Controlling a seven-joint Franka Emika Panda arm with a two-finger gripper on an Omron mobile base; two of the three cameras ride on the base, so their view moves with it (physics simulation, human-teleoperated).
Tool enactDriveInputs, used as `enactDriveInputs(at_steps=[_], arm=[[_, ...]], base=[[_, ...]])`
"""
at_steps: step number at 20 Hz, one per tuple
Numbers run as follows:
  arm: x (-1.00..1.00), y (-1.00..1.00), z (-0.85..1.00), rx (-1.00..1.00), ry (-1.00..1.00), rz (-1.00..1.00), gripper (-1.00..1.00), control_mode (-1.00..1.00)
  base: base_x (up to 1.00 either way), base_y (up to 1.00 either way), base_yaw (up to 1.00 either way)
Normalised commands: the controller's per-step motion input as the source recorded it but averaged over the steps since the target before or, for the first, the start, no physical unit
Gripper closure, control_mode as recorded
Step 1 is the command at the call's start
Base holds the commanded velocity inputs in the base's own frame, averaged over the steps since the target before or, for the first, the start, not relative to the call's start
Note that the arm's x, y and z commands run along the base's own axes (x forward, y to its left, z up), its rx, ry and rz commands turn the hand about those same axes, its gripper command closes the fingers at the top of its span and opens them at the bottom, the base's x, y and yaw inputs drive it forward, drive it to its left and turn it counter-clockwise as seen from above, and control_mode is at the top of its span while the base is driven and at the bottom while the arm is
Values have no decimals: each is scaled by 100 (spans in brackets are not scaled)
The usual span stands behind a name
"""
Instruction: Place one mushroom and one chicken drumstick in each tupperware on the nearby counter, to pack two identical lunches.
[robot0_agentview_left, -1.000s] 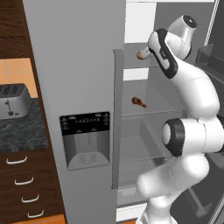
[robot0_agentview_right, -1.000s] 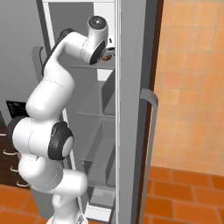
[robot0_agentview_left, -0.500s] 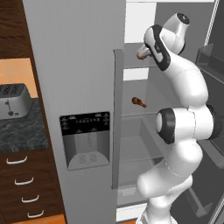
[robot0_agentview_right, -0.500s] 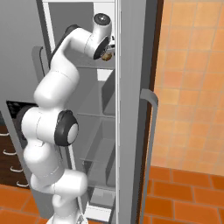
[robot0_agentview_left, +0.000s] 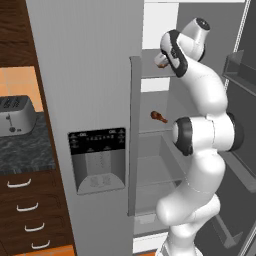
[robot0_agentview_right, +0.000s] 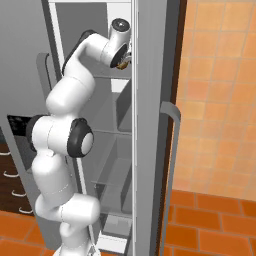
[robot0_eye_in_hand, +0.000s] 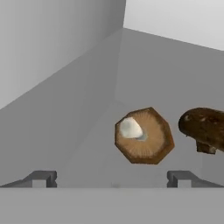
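One mushroom (robot0_eye_in_hand: 144, 135) lies on a grey fridge shelf (robot0_eye_in_hand: 100, 144) with its underside toward the camera — the whitish stem points up and left in the hand view, ringed by the brown cap. A second mushroom (robot0_eye_in_hand: 204, 127) lies just beside it, apart from it, its dark cap stretched sideways and cut by the frame edge. The gripper (robot0_eye_in_hand: 112, 178) hovers short of the first mushroom, its two dark fingertips (robot0_eye_in_hand: 41, 178) spread wide and holding nothing. The white arm (robot0_agentview_left: 205, 95) rises tall and bends over at the top, its hand reaching into the upper compartment of the open fridge (robot0_agentview_left: 155, 150). One chicken drumstick (robot0_agentview_left: 159, 117) lies on a lower shelf — long axis roughly left to right. Left of the fridge, a grey toaster (robot0_agentview_left: 15, 116) stands on the speckled counter (robot0_agentview_left: 25, 150).
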Motion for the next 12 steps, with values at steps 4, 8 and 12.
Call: enactDriveInputs(at_steps=[4, 8, 12], arm=[[33, 0, -8, -1, 0, 0, -100, -100], [29, 0, -3, 0, 0, 0, -100, -100], [36, 0, -6, 0, 0, 0, -100, -100]], base=[[0, 0, 0], [0, 0, 0], [0, 0, 0]])
